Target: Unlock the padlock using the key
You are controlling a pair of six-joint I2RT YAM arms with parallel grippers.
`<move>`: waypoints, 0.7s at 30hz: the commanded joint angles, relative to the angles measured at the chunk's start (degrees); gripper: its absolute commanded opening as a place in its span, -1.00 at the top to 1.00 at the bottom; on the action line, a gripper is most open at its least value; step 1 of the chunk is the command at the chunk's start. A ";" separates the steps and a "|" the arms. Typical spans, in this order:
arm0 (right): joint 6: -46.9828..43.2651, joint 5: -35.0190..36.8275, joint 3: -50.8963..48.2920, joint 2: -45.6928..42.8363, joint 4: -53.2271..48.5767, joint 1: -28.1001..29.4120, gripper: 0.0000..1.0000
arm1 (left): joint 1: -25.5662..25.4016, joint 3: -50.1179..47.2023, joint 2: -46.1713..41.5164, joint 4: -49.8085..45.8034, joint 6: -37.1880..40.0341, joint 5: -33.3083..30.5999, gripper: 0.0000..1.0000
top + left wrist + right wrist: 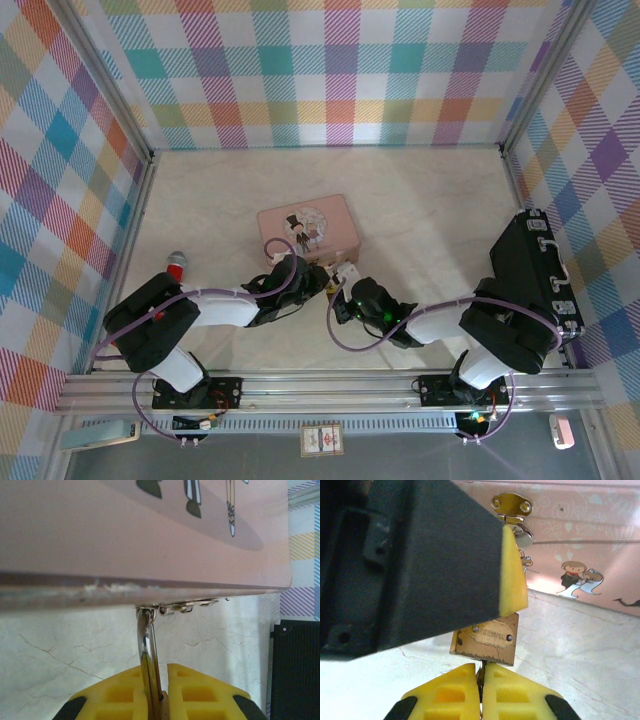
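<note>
The small brass padlock (487, 640) hangs by its silver shackle (145, 645) from the hasp on the front of the pink picture case (305, 228). My left gripper (159, 672) is shut on the padlock, and its shackle rises between the yellow fingers to the case's edge. One left finger (512, 575) covers the padlock's upper part in the right wrist view. My right gripper (480, 670) is just below the padlock, shut on the thin dark key (481, 681), whose tip meets the padlock's underside. In the top view both grippers (322, 274) (346, 288) meet at the case's front edge.
A red microphone-like stick (177, 263) lies on the table at the left. A black case (535, 270) stands against the right wall. Checked walls enclose the pale marble table (420, 200), with free room behind the pink case.
</note>
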 commanded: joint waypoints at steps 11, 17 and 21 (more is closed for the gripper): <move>23.03 -12.79 -2.16 2.03 6.10 -8.29 0.96 | -0.86 2.10 -2.22 3.43 1.64 2.49 0.96; 23.73 -12.98 -1.82 2.63 5.98 -8.57 0.97 | -0.74 2.05 -1.84 3.53 1.35 2.59 0.84; 22.81 -12.19 -1.73 1.08 4.44 -8.57 0.97 | -0.75 1.75 -2.15 2.93 1.21 1.93 0.66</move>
